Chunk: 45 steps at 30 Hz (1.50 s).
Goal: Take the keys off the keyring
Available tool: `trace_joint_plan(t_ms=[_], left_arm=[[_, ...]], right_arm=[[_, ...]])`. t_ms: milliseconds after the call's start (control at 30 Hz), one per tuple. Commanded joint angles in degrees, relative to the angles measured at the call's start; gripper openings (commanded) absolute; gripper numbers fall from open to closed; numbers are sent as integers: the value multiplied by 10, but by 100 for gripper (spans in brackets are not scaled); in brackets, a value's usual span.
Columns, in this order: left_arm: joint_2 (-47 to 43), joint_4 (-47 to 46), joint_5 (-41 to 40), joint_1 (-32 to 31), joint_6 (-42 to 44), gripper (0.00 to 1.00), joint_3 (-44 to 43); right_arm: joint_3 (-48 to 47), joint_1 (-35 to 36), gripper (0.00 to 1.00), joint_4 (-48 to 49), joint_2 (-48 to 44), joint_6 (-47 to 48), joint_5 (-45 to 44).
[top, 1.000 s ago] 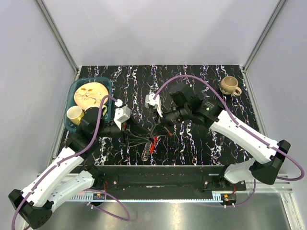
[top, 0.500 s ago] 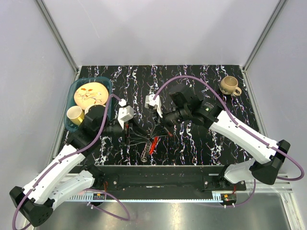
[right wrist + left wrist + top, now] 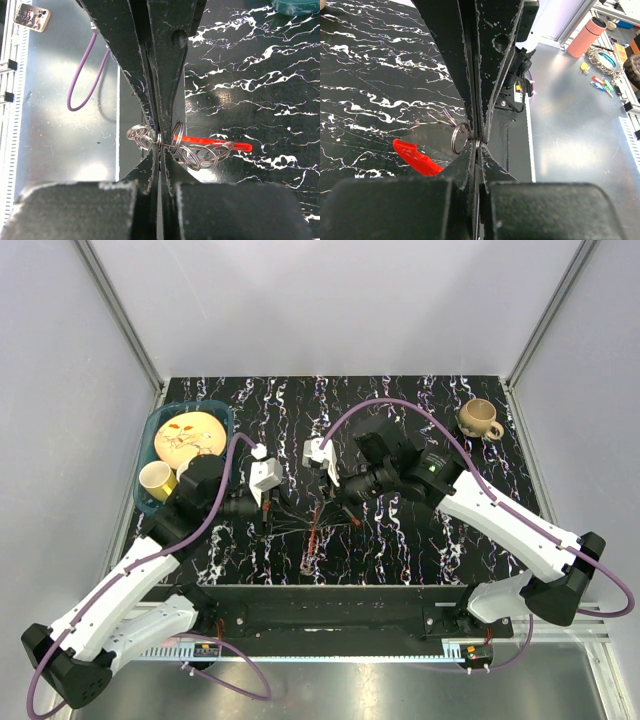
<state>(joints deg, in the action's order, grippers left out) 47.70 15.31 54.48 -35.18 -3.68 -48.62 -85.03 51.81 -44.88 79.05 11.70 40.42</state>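
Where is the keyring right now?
Top view: the keyring is near the table centre, slightly toward the near edge, held between the left gripper and the right gripper, both shut on it.

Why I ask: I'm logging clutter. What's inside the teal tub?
A yellow plate and a yellow cup sit in the tub. The left arm covers the tub's near right corner, so anything there is hidden.

I am working in a lab cell: pale panels (image 3: 330, 300) on aluminium posts (image 3: 121, 315) are enclosing the marbled tabletop (image 3: 370, 75) under my left fingers (image 3: 445, 50), and beside them a steel bench (image 3: 570, 140) is holding tools (image 3: 601, 84).
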Motion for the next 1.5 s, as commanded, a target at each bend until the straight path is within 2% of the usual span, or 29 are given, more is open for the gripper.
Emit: trace_joint_plan(t_ms=[0, 33, 67, 200, 267, 367, 500, 733, 800, 900, 1067, 1167, 1267, 1467], left_arm=[[-2, -33, -21, -2, -7, 0, -20], [-5, -59, -29, -2, -14, 0, -13], [-14, -83, -38, -2, -25, 0, 6], [-41, -241, -60, -1, -114, 0, 69], [-48, -278, -68, -1, -134, 0, 97], [-45, -331, -65, -1, -170, 0, 115], [-50, -408, -64, -1, -217, 0, 148], [-91, -567, -135, 2, -294, 0, 213], [-99, -623, -154, 4, -328, 0, 225], [-102, -654, -177, 4, -354, 0, 230], [-72, -762, -189, 20, -443, 0, 251], [-38, -864, -177, 39, -501, 0, 254], [-23, -897, -160, 50, -524, 0, 253], [-36, -883, -154, 60, -516, 0, 261]], right_arm=[[-1, 2, 0, 49, -13, -22, 7], [0, 1, 2, 53, -14, -29, 5], [1, 2, 12, 59, -15, -36, 3], [12, 2, 32, 83, -31, -74, -38], [20, 2, 41, 94, -49, -90, -62], [37, 0, 47, 131, -78, -122, -110], [58, -9, 50, 191, -113, -184, -188], [155, -24, 53, 309, -177, -251, -230], [195, -26, 53, 354, -194, -280, -222], [241, -27, 54, 420, -218, -310, -187], [287, -28, 57, 475, -267, -311, -180], [294, -27, 60, 482, -282, -299, -178], [289, -27, 60, 482, -273, -295, -183], [288, -27, 59, 513, -243, -306, -200]])
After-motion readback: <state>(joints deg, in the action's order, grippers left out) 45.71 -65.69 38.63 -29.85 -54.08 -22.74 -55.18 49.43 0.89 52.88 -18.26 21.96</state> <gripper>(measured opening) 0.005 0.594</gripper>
